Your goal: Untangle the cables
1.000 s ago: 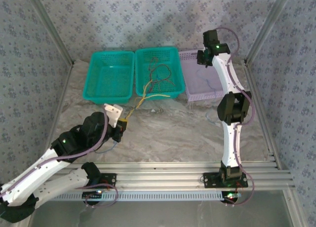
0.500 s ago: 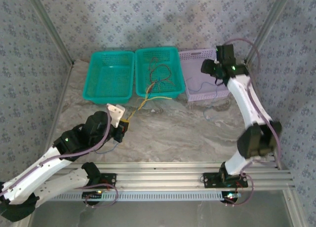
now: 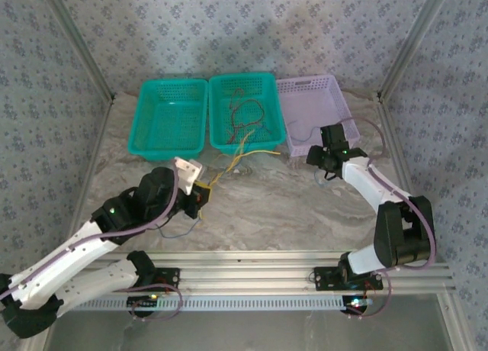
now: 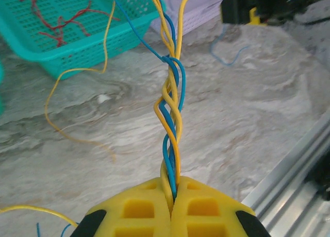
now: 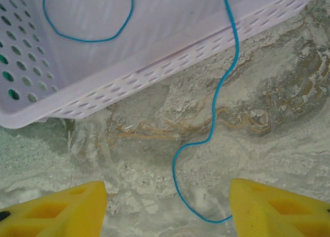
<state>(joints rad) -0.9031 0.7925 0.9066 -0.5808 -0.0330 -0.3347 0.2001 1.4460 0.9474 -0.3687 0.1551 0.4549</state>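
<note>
Left wrist view: the left gripper (image 4: 171,198) is clamping a limp, light braid of yellow and blue wires (image 4: 171,118), while the right gripper (image 5: 167,201) is hovering wide over a loose blue strand (image 5: 216,108) beside the lilac perforated plastic basket (image 5: 170,59), probably best pinched mid-length.

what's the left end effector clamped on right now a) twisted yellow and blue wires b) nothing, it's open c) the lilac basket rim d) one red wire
a: in the left wrist view the left end effector is shut on the twisted yellow and blue wires, which rise straight out of its grip.
</note>
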